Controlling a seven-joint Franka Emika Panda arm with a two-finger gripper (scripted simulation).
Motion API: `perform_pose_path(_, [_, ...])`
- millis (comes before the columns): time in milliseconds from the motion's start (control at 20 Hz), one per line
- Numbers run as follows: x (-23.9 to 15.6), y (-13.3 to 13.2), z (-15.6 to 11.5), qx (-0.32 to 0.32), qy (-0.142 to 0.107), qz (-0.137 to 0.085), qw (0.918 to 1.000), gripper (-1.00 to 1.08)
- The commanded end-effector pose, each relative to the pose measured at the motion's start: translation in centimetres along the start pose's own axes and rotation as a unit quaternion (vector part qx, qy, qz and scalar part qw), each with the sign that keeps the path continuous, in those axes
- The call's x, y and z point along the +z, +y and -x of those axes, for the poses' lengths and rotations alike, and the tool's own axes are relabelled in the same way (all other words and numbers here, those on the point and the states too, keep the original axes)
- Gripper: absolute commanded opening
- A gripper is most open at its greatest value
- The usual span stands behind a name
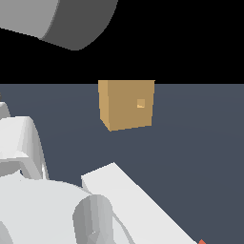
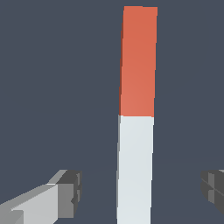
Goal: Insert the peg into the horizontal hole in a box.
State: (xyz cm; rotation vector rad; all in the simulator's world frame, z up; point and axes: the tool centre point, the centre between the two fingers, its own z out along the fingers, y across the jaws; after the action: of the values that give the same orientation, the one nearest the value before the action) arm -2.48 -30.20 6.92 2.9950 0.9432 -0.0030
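The peg lies on the dark floor; in the wrist view its orange-red half [image 2: 138, 61] points away and its white half [image 2: 134, 168] sits between my fingers. My gripper [image 2: 140, 190] is open, and its grey fingertips [image 2: 68, 192] stand apart from the peg on both sides. In the exterior view a white part of my arm runs across the foreground, with only a tip of the peg's orange-red [image 1: 202, 242] half showing at the bottom edge. The tan box [image 1: 126, 105] stands farther back, its small square hole [image 1: 140, 103] in the side face turned toward the camera.
White-grey parts of the arm [image 1: 38, 205] fill the lower part of the exterior view's left. A grey arm link [image 1: 62, 19] hangs across the top. The dark blue-grey floor [image 1: 200, 143] stretches around the box.
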Motion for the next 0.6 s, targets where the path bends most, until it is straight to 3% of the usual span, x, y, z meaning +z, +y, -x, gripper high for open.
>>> perform_pose_path(0, [0.4,0.3,0.8,0.016,0.001,0.000,0.9999,1.00])
perform_pose_path(550, [1.8,0.2,0.9,0.016,0.000,-0.001,0.9999,1.00])
